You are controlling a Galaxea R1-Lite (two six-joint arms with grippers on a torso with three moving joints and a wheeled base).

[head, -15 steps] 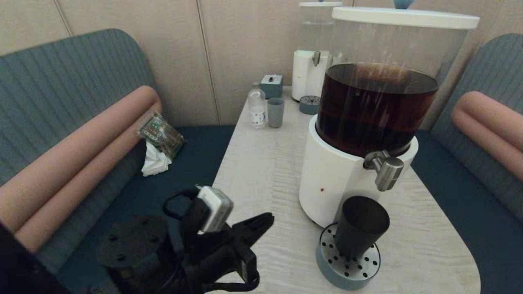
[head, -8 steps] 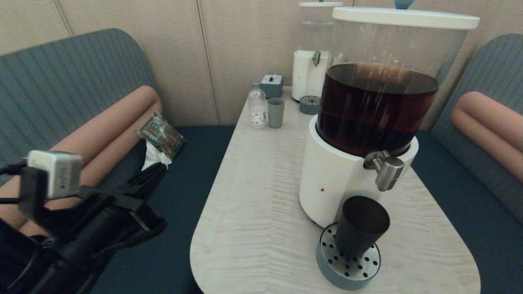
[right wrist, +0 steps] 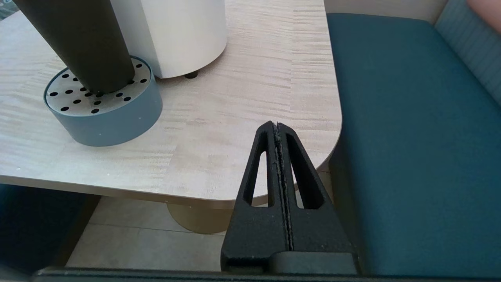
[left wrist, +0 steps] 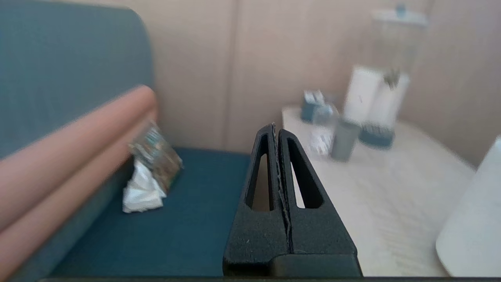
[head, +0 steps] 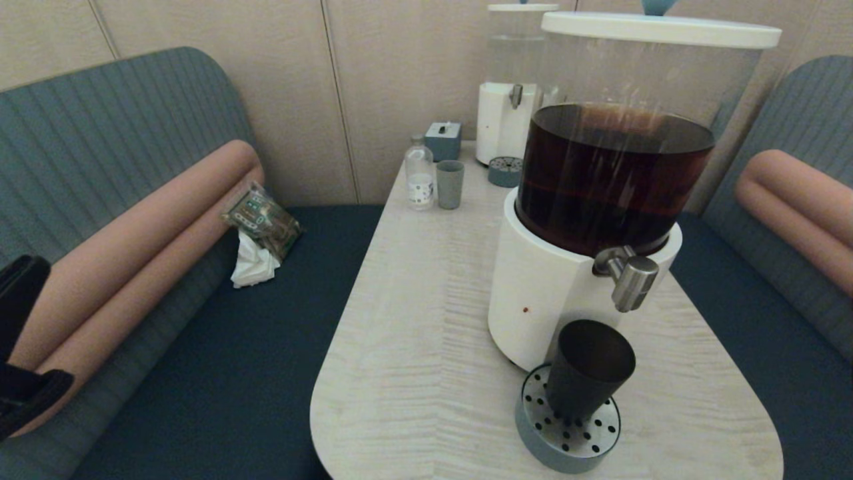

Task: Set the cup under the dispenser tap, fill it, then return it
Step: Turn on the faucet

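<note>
Large white-based dispenser of dark brown liquid (head: 586, 267): stands on the pale wood-grain table (head: 413, 373). Its brushed-steel tap (head: 630, 280) juts from its front. Before it, a round perforated drip tray (head: 566, 433), bearing the dark tapered cup (head: 586, 377) beneath the tap. Behind it, a smaller clear-liquid dispenser (head: 510, 100).

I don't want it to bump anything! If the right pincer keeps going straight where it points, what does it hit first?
Probably the pale wooden table: the shut right pincer aims at its near edge, right of the grey-blue perforated drip tray holding the dark tapered cup. Depth is unclear.
</note>
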